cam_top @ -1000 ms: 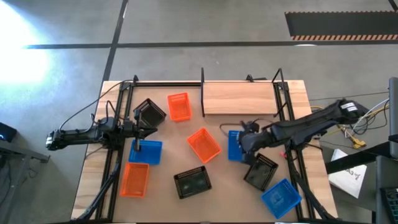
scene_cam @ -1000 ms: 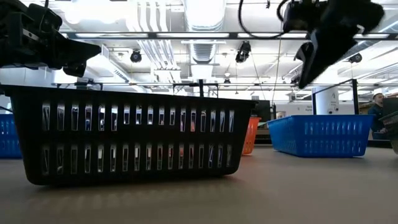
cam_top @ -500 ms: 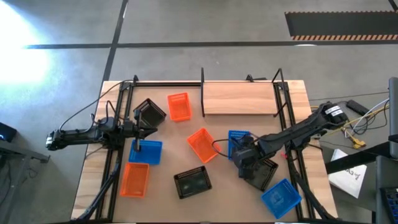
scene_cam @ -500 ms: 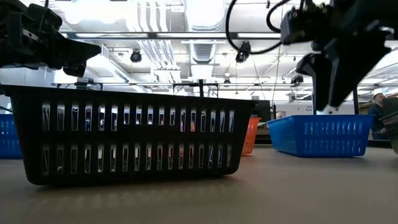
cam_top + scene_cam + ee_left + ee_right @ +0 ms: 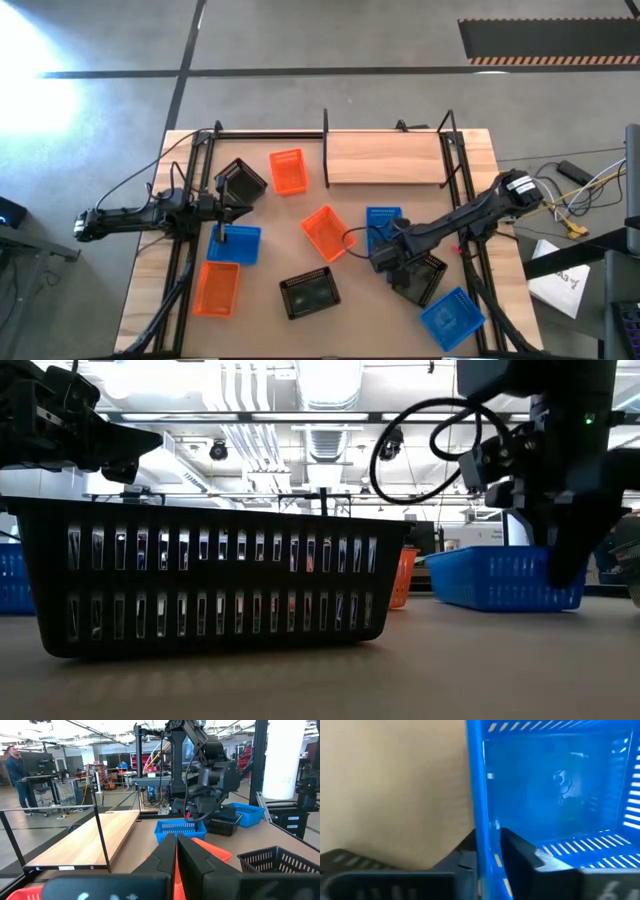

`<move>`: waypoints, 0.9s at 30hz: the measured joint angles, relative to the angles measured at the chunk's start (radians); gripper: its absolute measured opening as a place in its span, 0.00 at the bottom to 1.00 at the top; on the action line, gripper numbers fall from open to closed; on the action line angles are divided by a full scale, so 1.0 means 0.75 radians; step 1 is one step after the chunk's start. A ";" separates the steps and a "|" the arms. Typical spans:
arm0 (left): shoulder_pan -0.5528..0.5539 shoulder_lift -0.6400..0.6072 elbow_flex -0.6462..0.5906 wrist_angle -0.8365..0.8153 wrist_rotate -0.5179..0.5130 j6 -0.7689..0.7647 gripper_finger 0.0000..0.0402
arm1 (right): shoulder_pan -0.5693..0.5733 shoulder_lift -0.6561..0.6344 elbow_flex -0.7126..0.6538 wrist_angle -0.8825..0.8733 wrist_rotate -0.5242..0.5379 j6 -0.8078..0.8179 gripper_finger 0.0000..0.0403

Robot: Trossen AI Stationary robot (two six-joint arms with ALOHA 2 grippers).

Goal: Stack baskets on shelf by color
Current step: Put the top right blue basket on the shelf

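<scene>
Tabletop (image 5: 270, 320) of pale wood carries everything you are working with. At its far edge lies the shelf (image 5: 385, 157), bare, well beyond your right gripper (image 5: 386, 256). That gripper is down at the near rim of a blue basket (image 5: 381, 225) in the middle right of the table. From above you cannot see its fingers; the right wrist view fills that in, with one dark finger (image 5: 520, 855) inside the basket, the other outside, and the blue wall (image 5: 481, 810) running between them. They straddle the wall with only a narrow gap, though whether they are pressing it you cannot tell.

Just beside the gripper, on its near side, sits a black basket (image 5: 421, 277), and nearer still a second blue basket (image 5: 452, 316). An orange basket (image 5: 328, 233) lies just to the gripper's left, with another black basket (image 5: 309, 293) nearer the front edge.

Your left gripper (image 5: 222, 209) waits far across the table, its fingers (image 5: 162, 857) pressed together on nothing. A third black basket (image 5: 240, 181) sits just beyond it, a blue basket (image 5: 236, 245) and an orange one (image 5: 216, 287) on its near side, and a further orange basket (image 5: 288, 171) is towards the shelf.

The low view gives you what the overhead cannot: a black basket (image 5: 210, 575) looms close, and behind it are ceiling ducts (image 5: 250, 420). The left wrist view shows a person (image 5: 15, 770) standing at a desk.
</scene>
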 joint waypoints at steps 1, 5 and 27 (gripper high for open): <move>0.000 0.000 0.000 0.000 0.000 0.000 0.00 | 0.000 0.002 0.000 -0.001 0.031 -0.021 0.09; 0.001 0.000 0.000 0.000 0.000 0.000 0.00 | -0.018 -0.057 0.000 -0.034 0.145 -0.071 0.03; 0.000 0.000 0.000 0.000 0.000 0.000 0.00 | -1.013 -0.210 0.103 0.540 -0.051 -1.185 0.02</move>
